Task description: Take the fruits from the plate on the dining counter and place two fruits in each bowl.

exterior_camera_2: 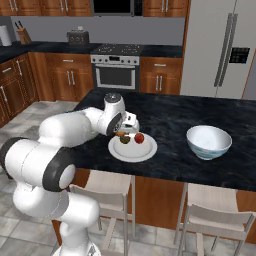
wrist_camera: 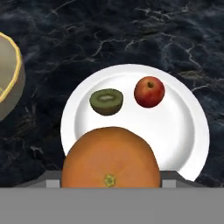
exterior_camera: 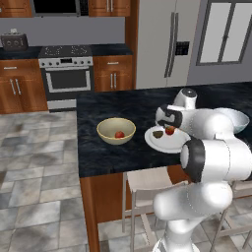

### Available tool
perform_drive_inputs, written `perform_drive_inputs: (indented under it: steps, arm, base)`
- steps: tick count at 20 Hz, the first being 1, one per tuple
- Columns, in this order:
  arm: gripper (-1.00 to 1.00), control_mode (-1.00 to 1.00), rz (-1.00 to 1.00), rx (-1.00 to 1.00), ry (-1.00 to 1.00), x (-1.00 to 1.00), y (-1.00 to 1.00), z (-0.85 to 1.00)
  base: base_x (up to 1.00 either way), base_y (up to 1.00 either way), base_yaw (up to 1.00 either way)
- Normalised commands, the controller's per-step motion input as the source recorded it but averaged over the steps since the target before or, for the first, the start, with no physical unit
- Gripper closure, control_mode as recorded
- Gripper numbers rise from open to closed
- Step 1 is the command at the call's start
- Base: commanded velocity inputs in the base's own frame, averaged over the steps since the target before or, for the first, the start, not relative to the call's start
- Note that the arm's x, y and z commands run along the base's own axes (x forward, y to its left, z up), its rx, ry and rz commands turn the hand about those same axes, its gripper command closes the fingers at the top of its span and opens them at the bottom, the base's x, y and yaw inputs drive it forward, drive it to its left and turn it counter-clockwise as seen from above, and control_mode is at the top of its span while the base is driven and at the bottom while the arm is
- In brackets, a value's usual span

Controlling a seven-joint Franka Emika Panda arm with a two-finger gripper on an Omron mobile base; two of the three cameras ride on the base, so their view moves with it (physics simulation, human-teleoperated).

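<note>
Gripper (exterior_camera_2: 125, 131) closed on orange (wrist_camera: 110, 158) above plate (wrist_camera: 183, 144) rim; kiwi (wrist_camera: 106, 101), apple (wrist_camera: 149, 92) left on plate near counter (exterior_camera: 113, 160) edge

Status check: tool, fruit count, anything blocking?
Tool shut on orange, above plate. Kiwi and red fruit on plate; one red fruit in tan bowl. Nothing blocking.

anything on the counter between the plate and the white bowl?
Nothing: bare black counter separates the plate from the white bowl, seen in the right base view.
</note>
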Motion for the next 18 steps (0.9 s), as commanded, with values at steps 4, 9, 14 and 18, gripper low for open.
perform_drive_inputs:
  steps: [4,9,14,18]
  arm:
    - [1.0,-1.0,0.01,0.0,0.0,0.07,1.0,0.46]
    - [1.0,-1.0,0.05,0.0,0.02,0.33,1.0,0.19]
    - [1.0,-1.0,0.02,0.0,0.01,0.48,0.98,0.05]
    - [1.0,-1.0,0.0,0.0,0.0,0.54,0.48,-0.15]
  base:
    - [0.0,0.0,0.0]
    - [0.0,0.0,0.0]
    - [0.0,0.0,0.0]
    - [0.0,0.0,0.0]
